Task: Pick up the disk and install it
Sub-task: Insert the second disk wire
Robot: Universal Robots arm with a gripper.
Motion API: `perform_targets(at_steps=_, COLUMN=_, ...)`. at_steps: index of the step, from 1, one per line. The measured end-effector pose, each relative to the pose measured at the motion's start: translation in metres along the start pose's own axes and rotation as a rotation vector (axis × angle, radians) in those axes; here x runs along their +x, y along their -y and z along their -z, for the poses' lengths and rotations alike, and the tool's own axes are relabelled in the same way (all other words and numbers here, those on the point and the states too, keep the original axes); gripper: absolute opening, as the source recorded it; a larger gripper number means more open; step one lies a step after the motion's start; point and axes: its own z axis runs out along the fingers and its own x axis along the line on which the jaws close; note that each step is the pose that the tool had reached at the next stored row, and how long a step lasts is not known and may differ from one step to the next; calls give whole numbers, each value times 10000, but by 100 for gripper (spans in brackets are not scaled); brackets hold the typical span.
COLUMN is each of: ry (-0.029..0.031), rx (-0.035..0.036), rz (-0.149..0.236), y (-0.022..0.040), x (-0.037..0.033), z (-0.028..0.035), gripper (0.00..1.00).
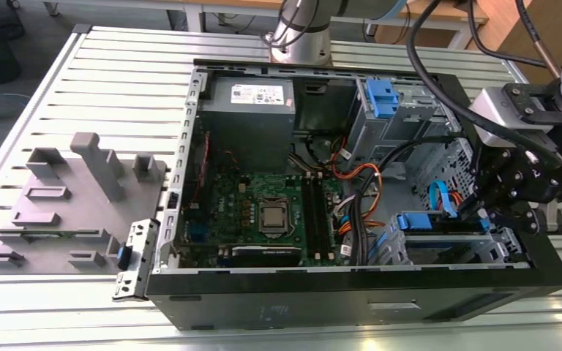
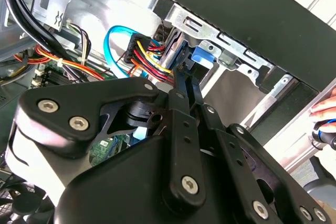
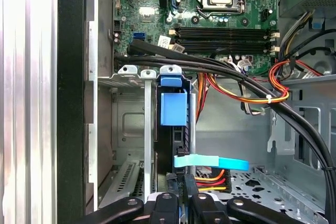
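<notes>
The disk (image 3: 178,145) stands on edge in the metal drive cage (image 3: 123,129) at the case's front corner, its blue end tab (image 3: 172,107) pointing toward the motherboard. In the exterior view the disk's blue tab (image 1: 413,221) shows in the cage at the exterior view's right. My gripper (image 3: 182,203) reaches into the case over the disk's cabled end, with the fingers (image 3: 165,203) close together on either side of its thin edge. In the second wrist view the gripper (image 2: 181,72) ends at the disk (image 2: 176,45), beside a blue tab (image 2: 202,56).
A light-blue flat cable (image 3: 210,162) and red-yellow power wires (image 3: 210,178) crowd the disk's end. Black cable bundles (image 3: 236,74) cross above the cage. The motherboard (image 1: 261,212), grey power-supply box (image 1: 252,102) and tall blue clip (image 1: 382,99) sit inside the case. A hand (image 2: 325,111) rests outside it.
</notes>
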Motion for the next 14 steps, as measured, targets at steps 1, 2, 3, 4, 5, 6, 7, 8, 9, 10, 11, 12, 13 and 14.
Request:
perform_targets(at_steps=1, ry=-1, rx=0, rz=0, y=-1, x=0, z=0, gripper=16)
perform_targets(at_steps=2, ry=-1, rx=0, rz=0, y=-1, x=0, z=-2, gripper=16)
perform_targets(at_steps=3, ry=0, rx=0, rz=0, y=-1, x=0, z=-4, gripper=16)
perform_targets(at_steps=4, ry=0, rx=0, rz=0, y=-1, x=0, z=-6, gripper=16)
perform_targets(at_steps=5, ry=0, rx=0, rz=0, y=-1, x=-1, z=-7, gripper=16)
perform_targets(at_steps=6, ry=1, rx=0, rz=0, y=-1, x=-2, z=-8, gripper=16)
perform_targets(at_steps=7, ry=1, rx=0, rz=0, y=-1, x=-2, z=-8, gripper=16)
perform_targets(at_steps=8, ry=1, rx=0, rz=0, y=-1, x=-3, z=-8, gripper=16)
perform_targets(at_steps=9, ry=-1, rx=0, rz=0, y=-1, x=-5, z=-8, gripper=16)
perform_targets(at_steps=10, ry=0, rx=0, rz=0, y=-1, x=-7, z=-8, gripper=16)
perform_targets(at_steps=11, ry=0, rx=0, rz=0, y=-1, x=-10, z=-8, gripper=16)
perform_targets(at_steps=12, ry=-1, rx=0, rz=0, y=-1, x=-12, z=-7, gripper=16)
perform_targets(at_steps=13, ry=-2, rx=0, rz=0, y=-1, x=-12, z=-8, gripper=16)
perform_targets(at_steps=14, ry=-1, rx=0, rz=0, y=-1, x=-12, z=-8, gripper=16)
